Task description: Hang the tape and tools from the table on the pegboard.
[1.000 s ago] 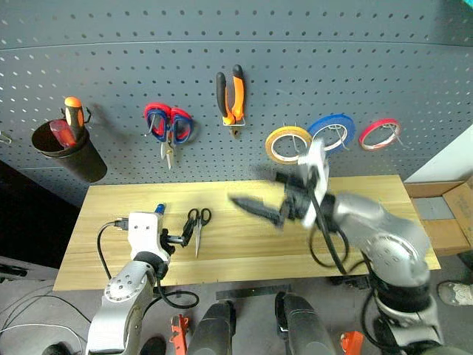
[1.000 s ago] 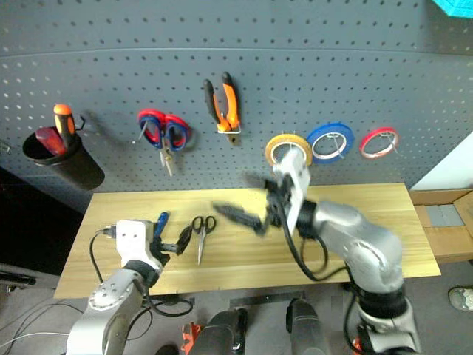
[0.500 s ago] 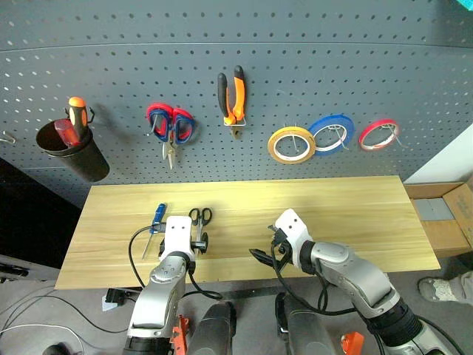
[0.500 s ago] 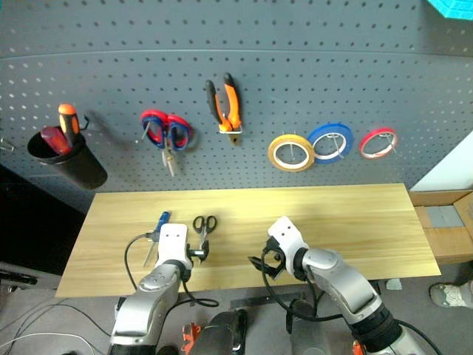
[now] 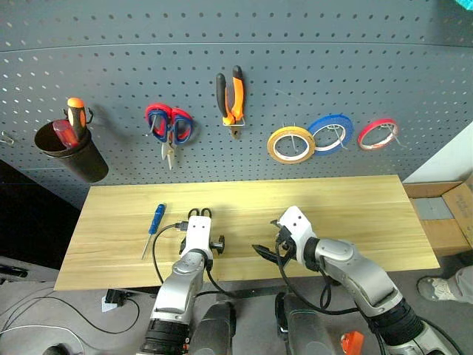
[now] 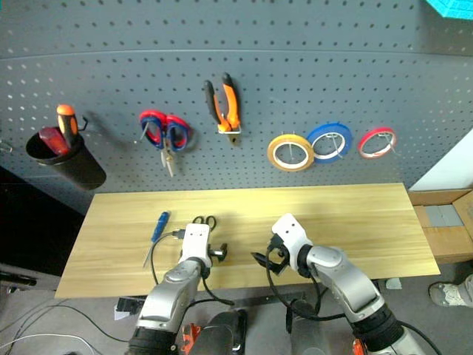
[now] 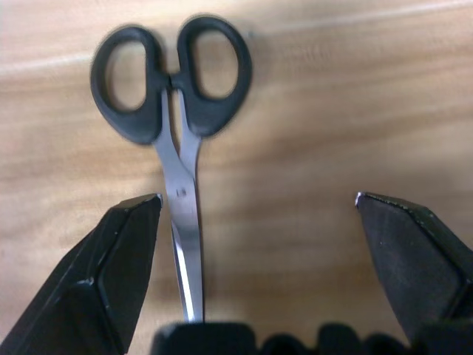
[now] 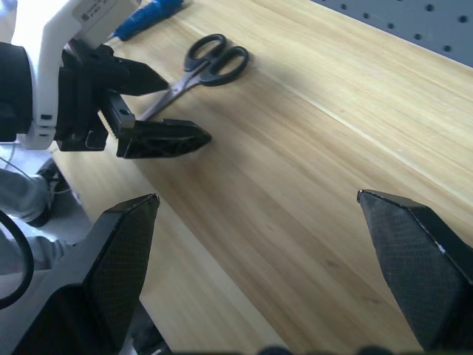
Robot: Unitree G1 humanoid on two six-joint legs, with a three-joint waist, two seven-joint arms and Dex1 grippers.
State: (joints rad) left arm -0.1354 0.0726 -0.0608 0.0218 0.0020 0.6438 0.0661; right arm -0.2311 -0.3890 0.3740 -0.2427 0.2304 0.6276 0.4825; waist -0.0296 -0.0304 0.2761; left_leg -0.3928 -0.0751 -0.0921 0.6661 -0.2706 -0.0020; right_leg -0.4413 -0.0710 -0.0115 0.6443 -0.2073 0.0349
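Black scissors (image 7: 174,126) have a small mark on the blade; white label (image 8: 103,7) on left tool (image 8: 151,111) unreadable.

Left hand (image 8: 164,107) over black scissors (image 8: 198,67)

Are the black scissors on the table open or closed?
Closed. The black scissors lie flat on the table with both blades pressed together into one thin strip and the two handle loops side by side, touching.
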